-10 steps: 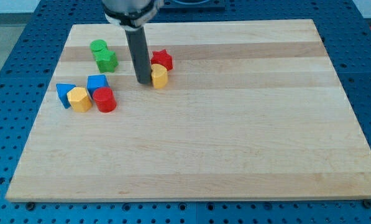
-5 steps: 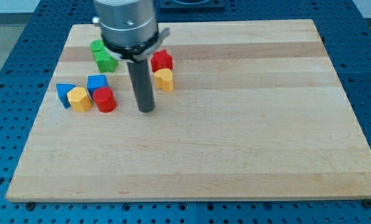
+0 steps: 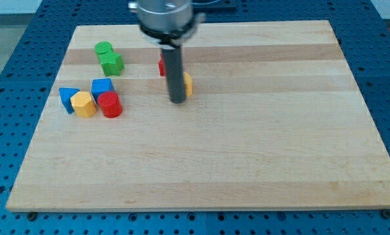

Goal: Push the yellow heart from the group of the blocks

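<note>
The yellow heart (image 3: 188, 84) lies on the wooden board (image 3: 247, 143), mostly hidden behind my rod; only its right edge shows. My tip (image 3: 177, 100) rests just left of and below the heart, touching or nearly touching it. The red star (image 3: 161, 65) sits above it, also mostly covered by the rod. To the left lies a cluster: a blue triangle (image 3: 67, 98), a yellow hexagon (image 3: 83, 104), a blue cube (image 3: 102, 87) and a red cylinder (image 3: 110, 104). A green cylinder (image 3: 103, 49) and a green star (image 3: 112, 63) sit at the upper left.
The board sits on a blue perforated table (image 3: 12, 78). The board's top edge runs just above the green blocks and the red star.
My tip went down and left of the yellow heart, then swung right and up to the heart's lower left. The heart has shifted slightly right.
</note>
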`<state>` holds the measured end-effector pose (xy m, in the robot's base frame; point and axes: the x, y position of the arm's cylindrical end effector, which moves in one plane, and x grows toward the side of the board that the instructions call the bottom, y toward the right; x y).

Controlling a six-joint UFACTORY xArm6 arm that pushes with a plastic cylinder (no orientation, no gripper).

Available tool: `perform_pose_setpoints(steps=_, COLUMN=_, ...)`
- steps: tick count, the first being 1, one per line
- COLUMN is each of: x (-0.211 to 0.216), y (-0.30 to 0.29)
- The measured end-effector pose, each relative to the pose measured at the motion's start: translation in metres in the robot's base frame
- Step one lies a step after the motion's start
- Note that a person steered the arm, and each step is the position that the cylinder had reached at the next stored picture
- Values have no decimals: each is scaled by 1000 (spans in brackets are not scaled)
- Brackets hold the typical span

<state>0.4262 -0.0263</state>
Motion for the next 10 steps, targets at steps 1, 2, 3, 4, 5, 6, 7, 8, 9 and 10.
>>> perform_pose_setpoints(steps=1, x=5, y=71)
perform_pose_setpoints(steps=2, x=4, y=102)
perform_pose_setpoints(steps=3, x=11, y=71)
perform_pose_setpoints(steps=4, x=12, y=19)
perform_pose_setpoints(steps=5, x=13, y=-30)
perform_pose_setpoints(steps=6, x=14, y=-47)
perform_pose_setpoints(steps=7, x=-13, y=-50)
perform_pose_setpoints(steps=8, x=-31, y=-50)
perform_pose_setpoints(steps=9, x=-31, y=-50)
perform_pose_setpoints(steps=10, x=-31, y=-21)
